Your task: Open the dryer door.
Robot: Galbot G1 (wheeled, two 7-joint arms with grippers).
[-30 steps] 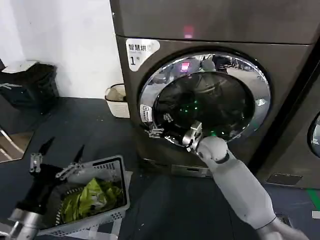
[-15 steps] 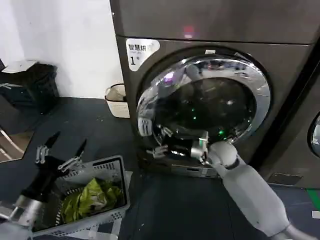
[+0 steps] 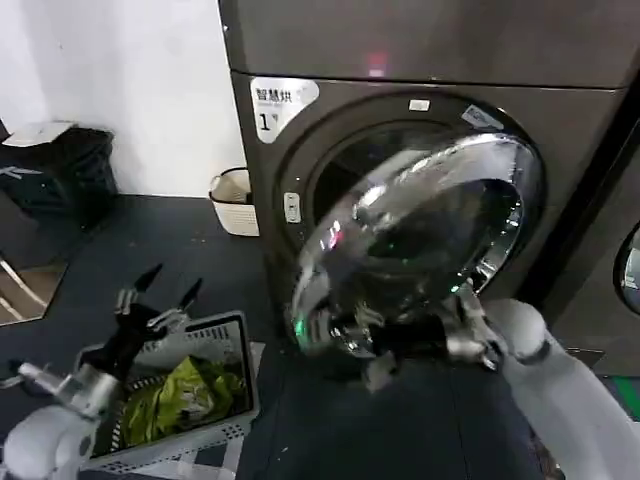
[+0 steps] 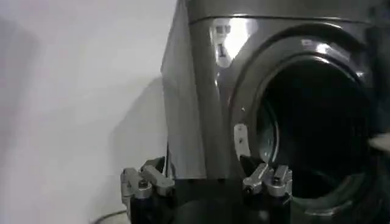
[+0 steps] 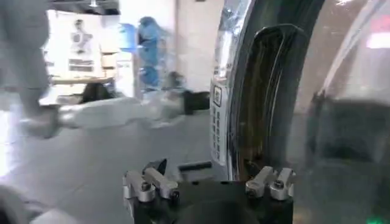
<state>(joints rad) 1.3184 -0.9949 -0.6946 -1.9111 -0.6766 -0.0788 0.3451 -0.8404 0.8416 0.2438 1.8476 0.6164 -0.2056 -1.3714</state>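
The dryer [image 3: 330, 130] is a dark grey-brown machine with a white "1" sticker [image 3: 280, 100]. Its dryer door [image 3: 420, 250], chrome-rimmed with dark glass, stands swung partly outward, and the drum opening [image 3: 345, 175] shows behind it. My right gripper [image 3: 372, 350] is at the door's lower free edge. In the right wrist view the right gripper [image 5: 207, 182] is open, its fingers [image 5: 146, 182] spread wide, with the door's rim [image 5: 244, 91] rising between them. My left gripper [image 3: 160, 298] hovers open over the basket, apart from the dryer [image 4: 195, 109]; its fingers [image 4: 143, 181] are empty.
A white laundry basket [image 3: 235, 330] holding green clothing sits on the dark floor at the lower left. A beige bin [image 3: 232, 200] stands beside the dryer by the white wall. A black bin [image 3: 60, 170] is at far left. A neighbouring machine [image 3: 625, 270] is at right.
The door has swung from shut to partly open, its free edge coming outward and down. My right gripper moved back with it. My left gripper rose and shifted to the right.
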